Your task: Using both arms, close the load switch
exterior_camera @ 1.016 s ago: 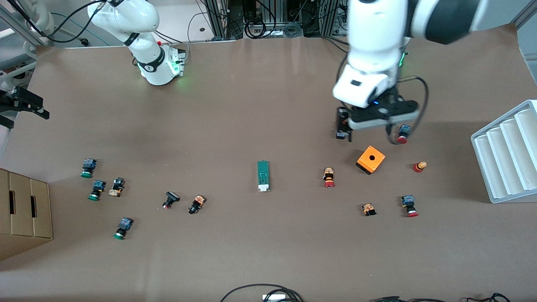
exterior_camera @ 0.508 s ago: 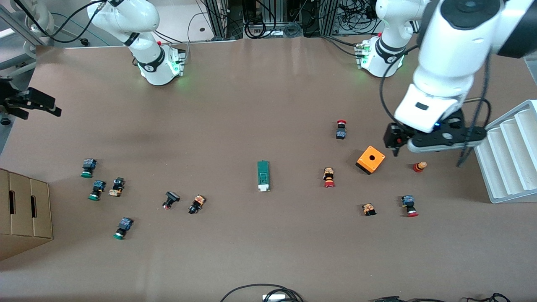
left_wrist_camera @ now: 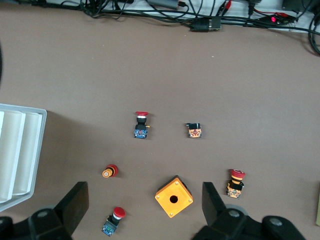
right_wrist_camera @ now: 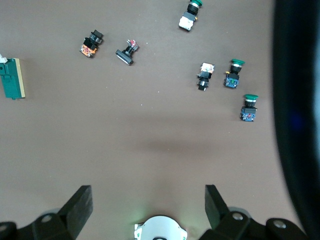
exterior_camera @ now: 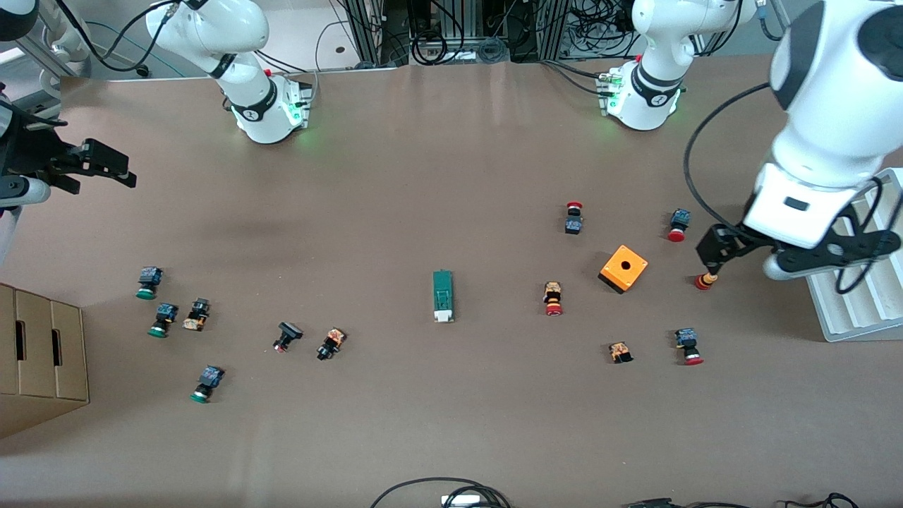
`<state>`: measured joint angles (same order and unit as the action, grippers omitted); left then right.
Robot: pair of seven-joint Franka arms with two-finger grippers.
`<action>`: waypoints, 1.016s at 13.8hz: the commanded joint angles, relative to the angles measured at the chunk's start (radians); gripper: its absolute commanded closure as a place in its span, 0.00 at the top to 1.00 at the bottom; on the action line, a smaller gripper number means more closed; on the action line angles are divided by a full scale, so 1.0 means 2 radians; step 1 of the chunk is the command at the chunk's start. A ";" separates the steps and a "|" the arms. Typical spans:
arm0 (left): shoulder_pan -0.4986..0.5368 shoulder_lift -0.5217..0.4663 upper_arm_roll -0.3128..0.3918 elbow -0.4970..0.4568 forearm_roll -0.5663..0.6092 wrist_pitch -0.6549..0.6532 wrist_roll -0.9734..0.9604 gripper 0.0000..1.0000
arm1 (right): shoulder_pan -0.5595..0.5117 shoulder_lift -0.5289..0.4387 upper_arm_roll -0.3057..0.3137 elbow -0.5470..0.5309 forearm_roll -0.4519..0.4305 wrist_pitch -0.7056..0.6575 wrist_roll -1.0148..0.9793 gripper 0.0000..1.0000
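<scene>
The load switch [exterior_camera: 443,296], a slim green bar with a white block at the end nearer the front camera, lies flat in the middle of the table; the right wrist view shows it as load switch [right_wrist_camera: 11,78]. My left gripper [exterior_camera: 797,262] hangs open and empty over the table beside the white tray, toward the left arm's end, well apart from the switch. In its wrist view the left gripper [left_wrist_camera: 145,205] frames the orange box. My right gripper [exterior_camera: 99,176] is open and empty over the table's edge at the right arm's end; the right gripper [right_wrist_camera: 149,205] has nothing between its fingers.
An orange box with a hole [exterior_camera: 623,268] and several red-capped push buttons [exterior_camera: 553,298] lie toward the left arm's end. Green-capped buttons [exterior_camera: 148,282] lie toward the right arm's end. A white ribbed tray [exterior_camera: 857,282] and a cardboard box [exterior_camera: 39,360] stand at the table's ends.
The left arm has swung from beside the orange box out toward the white tray. The right gripper has come a little farther in over the table. Both stayed open.
</scene>
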<state>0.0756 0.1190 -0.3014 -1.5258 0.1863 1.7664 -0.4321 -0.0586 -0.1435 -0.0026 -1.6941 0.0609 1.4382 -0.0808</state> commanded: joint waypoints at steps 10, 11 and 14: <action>0.014 0.007 0.058 0.016 -0.031 -0.089 0.060 1.00 | 0.010 0.013 0.000 -0.007 -0.026 0.041 0.001 1.00; 0.019 0.006 0.059 0.016 -0.033 -0.090 0.061 1.00 | 0.010 0.015 0.000 -0.005 -0.026 0.042 0.001 1.00; 0.051 0.007 0.058 0.015 -0.085 -0.092 0.072 1.00 | 0.012 0.039 0.000 0.023 -0.026 0.040 0.001 1.00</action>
<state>0.1329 0.1299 -0.1803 -1.5144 0.0679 1.6056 -0.3234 -0.0453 -0.1103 -0.0011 -1.7025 0.0373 1.5189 -0.0815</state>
